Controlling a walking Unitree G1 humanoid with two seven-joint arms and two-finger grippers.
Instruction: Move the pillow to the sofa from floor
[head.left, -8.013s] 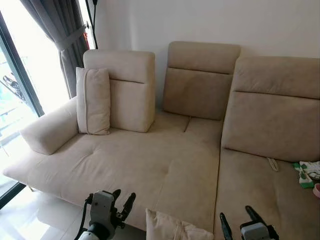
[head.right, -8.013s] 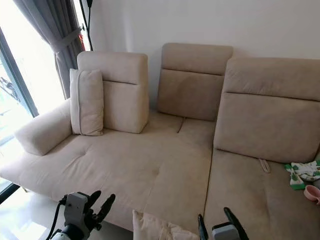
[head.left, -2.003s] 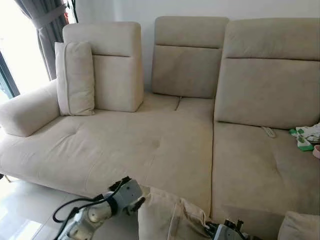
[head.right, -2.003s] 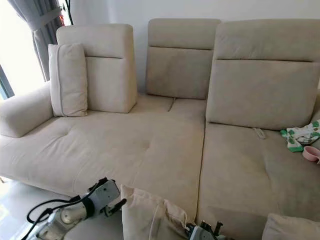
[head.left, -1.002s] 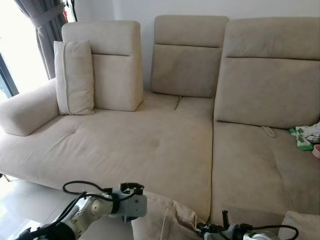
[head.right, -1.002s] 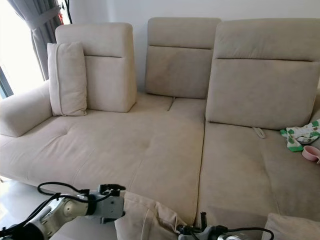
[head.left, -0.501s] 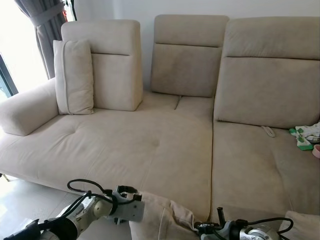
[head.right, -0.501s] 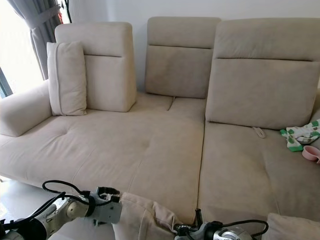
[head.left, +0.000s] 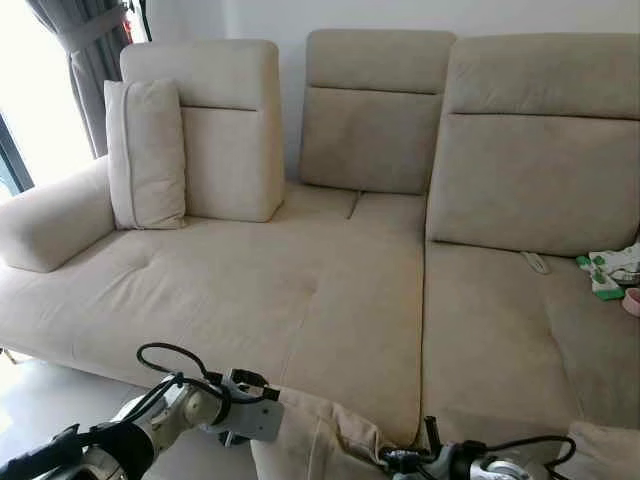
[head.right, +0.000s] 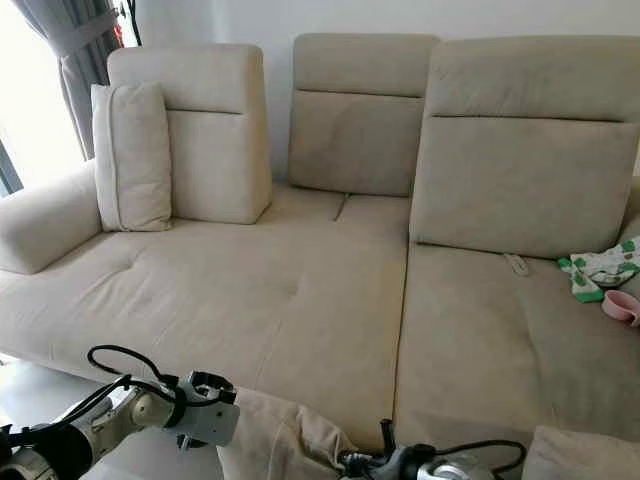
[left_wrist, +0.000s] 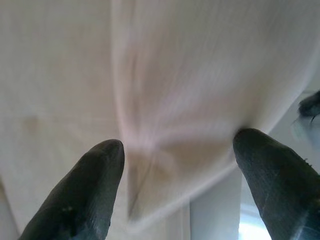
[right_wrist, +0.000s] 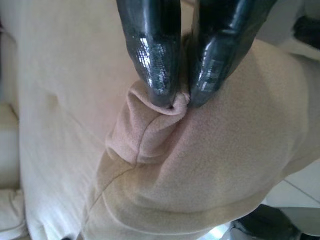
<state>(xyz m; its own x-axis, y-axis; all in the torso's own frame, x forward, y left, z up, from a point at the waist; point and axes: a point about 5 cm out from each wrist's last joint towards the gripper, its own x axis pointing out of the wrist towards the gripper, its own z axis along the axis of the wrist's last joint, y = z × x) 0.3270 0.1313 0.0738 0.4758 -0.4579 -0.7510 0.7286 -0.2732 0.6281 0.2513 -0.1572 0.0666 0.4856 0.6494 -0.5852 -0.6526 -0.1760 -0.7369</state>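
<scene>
Beige pillow (head.left: 320, 440) pinched by right gripper (right_wrist: 181, 97), left gripper (left_wrist: 175, 165) spread at its edge; still below the sofa (head.left: 300, 290) seat, lift pending

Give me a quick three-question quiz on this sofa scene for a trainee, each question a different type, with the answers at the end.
1. True or false: the right gripper has its jaws shut on a fold of the pillow.
2. Multiple choice: where is the upright cushion on the sofa? A) at the robot's left end, standing against the backrest; B) lying flat in the middle of the seat; C) at the robot's right end, beside the green and white cloth.
3. Fill in the blank: the left gripper, close against the pillow, has its jaws ____.

Key: 1 true; 2 A; 3 open.
</scene>
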